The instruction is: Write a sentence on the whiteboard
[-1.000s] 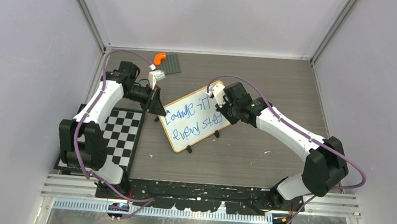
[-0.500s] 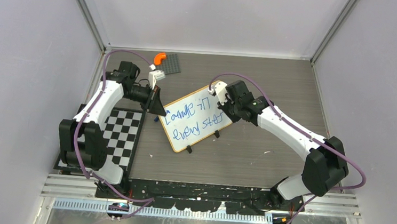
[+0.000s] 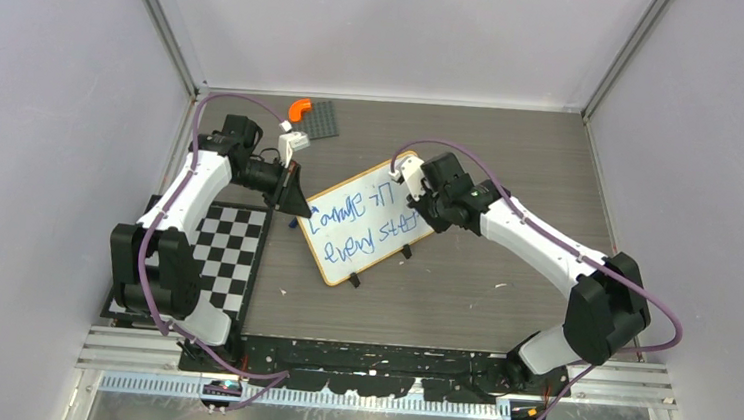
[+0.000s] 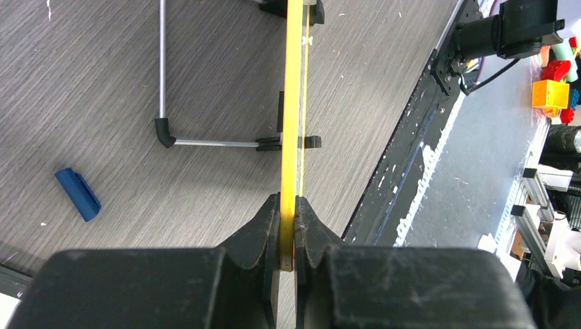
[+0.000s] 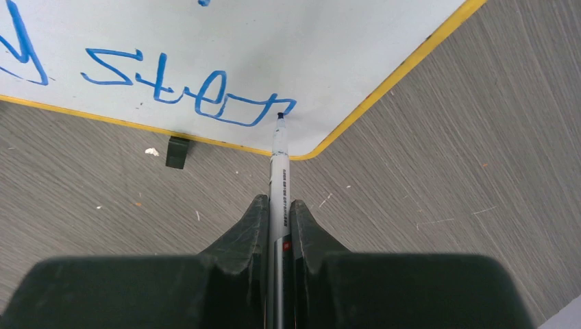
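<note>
- The whiteboard (image 3: pixel 342 265) sits near the middle of the grey wood-grain table (image 3: pixel 511 181), turned diagonally, just right of the black-and-white checkerboard mat (image 3: pixel 229 249).
- The sentence (image 3: pixel 362 226) runs across it in two slanted lines of blue marker. In the right wrist view the last word (image 5: pixel 192 92) reads roughly "step".
- The left gripper (image 3: pixel 294 199) is at the board's left edge. In its wrist view the fingers (image 4: pixel 288 205) are clamped on the thin yellow rim of the board (image 4: pixel 294 103), which is seen edge-on.
- The right gripper (image 3: pixel 412 188) is over the board's right end, pinched tight around a white marker (image 5: pixel 279 171). The marker's dark tip touches the board (image 5: pixel 308 41) at the end of the final letter, close to the rounded corner.
- A small black clip foot (image 5: pixel 177 151) sticks out under the board's lower edge.
- A small blue cap-like piece (image 4: pixel 77 194) lies on the table beside the board.
- A dark grey studded plate (image 3: pixel 320 119) with an orange curved piece (image 3: pixel 300 107) on it lies at the table's far edge.
</note>
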Controlling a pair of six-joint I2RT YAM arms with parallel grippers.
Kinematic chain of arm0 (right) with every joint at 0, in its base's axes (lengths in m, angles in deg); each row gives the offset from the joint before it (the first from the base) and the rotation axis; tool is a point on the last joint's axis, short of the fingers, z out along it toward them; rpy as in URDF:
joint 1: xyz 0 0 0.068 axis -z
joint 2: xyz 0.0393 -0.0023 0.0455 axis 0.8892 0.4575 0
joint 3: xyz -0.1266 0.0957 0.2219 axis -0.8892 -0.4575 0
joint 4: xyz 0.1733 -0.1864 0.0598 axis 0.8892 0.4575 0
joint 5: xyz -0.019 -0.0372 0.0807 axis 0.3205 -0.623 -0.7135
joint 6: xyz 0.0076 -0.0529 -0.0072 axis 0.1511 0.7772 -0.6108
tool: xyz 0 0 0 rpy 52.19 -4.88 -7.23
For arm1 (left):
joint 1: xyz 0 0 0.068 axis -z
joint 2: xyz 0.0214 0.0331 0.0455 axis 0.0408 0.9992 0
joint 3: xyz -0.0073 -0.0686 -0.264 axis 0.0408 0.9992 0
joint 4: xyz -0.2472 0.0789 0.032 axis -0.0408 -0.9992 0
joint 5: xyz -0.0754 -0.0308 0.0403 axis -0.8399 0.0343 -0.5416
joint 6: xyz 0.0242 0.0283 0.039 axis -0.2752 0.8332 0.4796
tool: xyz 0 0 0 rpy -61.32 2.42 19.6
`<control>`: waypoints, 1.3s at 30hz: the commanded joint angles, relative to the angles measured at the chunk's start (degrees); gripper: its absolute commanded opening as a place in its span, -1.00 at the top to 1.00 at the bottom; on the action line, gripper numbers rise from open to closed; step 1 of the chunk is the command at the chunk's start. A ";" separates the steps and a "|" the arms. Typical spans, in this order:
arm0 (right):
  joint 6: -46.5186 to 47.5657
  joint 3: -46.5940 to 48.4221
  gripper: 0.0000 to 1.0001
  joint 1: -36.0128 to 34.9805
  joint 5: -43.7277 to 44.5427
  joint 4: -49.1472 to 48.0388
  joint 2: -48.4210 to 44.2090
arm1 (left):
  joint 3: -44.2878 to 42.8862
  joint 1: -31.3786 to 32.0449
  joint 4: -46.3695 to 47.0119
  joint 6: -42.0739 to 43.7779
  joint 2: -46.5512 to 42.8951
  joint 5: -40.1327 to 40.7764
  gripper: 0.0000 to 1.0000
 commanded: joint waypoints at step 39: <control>0.82 0.80 0.99 1.14 0.85 -1.14 -1.11 | 0.53 0.21 1.13 1.86 -1.68 1.60 1.00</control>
